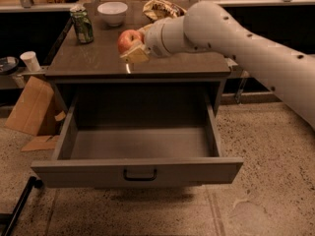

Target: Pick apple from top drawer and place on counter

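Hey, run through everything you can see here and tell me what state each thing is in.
apple: held in the gripper, over the counter
gripper: shut on the apple, above the counter's front
top drawer: pulled open
green can: upright, back left of the counter
white bowl: upright, beside the can
bag: crumpled, at the counter's back

Dark brown counter [88,58] has a green can [81,26], a white bowl [112,13] and a crumpled snack bag [158,9] sitting along the back. The gripper [133,48] hangs just over its front-middle, clamped on the apple [128,38].
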Robot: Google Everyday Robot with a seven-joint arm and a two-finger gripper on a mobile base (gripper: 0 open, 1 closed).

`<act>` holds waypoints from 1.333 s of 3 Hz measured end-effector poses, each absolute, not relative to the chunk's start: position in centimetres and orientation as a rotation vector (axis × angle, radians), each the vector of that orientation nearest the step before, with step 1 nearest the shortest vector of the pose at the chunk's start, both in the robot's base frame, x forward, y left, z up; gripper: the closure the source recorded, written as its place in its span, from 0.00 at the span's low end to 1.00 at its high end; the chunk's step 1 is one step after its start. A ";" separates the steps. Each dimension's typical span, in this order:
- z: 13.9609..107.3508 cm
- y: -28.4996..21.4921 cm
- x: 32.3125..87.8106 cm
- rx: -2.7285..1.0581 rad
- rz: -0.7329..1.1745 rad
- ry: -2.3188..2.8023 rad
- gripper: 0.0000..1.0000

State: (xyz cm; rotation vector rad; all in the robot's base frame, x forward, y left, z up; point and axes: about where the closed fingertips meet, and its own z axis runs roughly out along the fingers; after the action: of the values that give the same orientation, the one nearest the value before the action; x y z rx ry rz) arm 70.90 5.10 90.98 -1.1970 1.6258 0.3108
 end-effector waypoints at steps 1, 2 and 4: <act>89.2 6.0 74.5 -1.187 0.309 1.708 1.00; 87.6 6.5 77.0 -1.179 0.307 1.772 1.00; 85.6 6.8 79.4 -1.181 0.305 1.837 0.81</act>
State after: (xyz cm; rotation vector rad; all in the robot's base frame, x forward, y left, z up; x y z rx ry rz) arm 79.44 6.85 85.62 -1.1809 1.8372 0.3047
